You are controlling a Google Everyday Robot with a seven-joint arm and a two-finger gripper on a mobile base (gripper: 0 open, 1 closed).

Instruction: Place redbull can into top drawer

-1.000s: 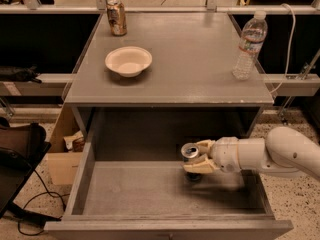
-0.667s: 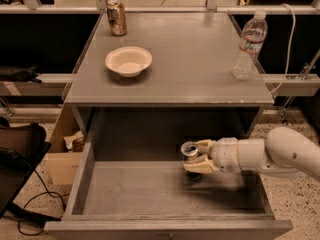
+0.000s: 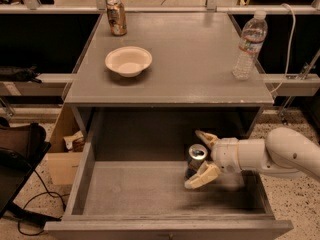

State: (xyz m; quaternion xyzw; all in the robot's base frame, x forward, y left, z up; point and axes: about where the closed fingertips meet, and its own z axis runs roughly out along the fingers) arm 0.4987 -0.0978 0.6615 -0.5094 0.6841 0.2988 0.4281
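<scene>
The redbull can (image 3: pixel 196 156), slim with a shiny silver top, stands upright on the flat bottom of the open top drawer (image 3: pixel 135 189), right of its middle. My gripper (image 3: pixel 195 160) reaches in from the right on a white arm (image 3: pixel 280 154). Its tan fingers (image 3: pixel 204 176) are spread apart on either side of the can, with a gap between each finger and the can.
On the grey cabinet top (image 3: pixel 195 69) stand a stouter orange-brown can (image 3: pixel 117 17) at the back left, a white bowl (image 3: pixel 128 60) and a water bottle (image 3: pixel 248 45) at the right. A cardboard box (image 3: pixel 62 156) lies on the floor at the left, and dark things rest on a black stand and a rail there.
The fingers, closed on the can before, have spread apart and let go of it. The can stays standing in the drawer.
</scene>
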